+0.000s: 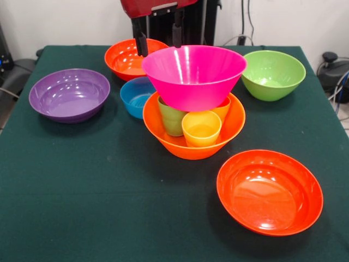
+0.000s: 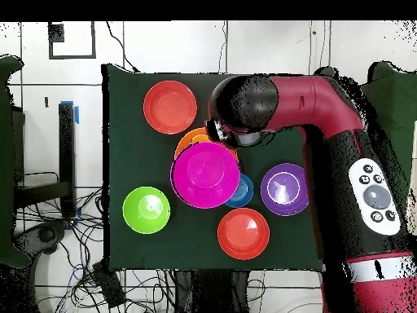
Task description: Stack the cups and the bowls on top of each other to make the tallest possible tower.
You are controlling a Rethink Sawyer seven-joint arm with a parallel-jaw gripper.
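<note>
The tower stands mid-table: a large light orange bowl point(image 1: 163, 128) holds three upright cups, green point(image 1: 172, 119), yellow point(image 1: 201, 129) and orange point(image 1: 222, 109). A large pink bowl point(image 1: 193, 73) rests upright on their rims. My gripper point(image 1: 159, 38) hangs above the pink bowl's near rim, open, its two dark fingers point(image 1: 142, 42) spread wide with nothing between them. In the overhead view the pink bowl point(image 2: 205, 173) covers most of the light orange bowl point(image 2: 189, 140), and the arm's wrist point(image 2: 244, 104) hides the gripper.
Loose upright bowls ring the tower: purple point(image 1: 70, 94) at left, small blue point(image 1: 133, 95) touching the base, red-orange point(image 1: 124, 57) behind, lime green point(image 1: 272, 73) at right, another red-orange point(image 1: 270, 191) near the front. The green cloth's edges bound the table.
</note>
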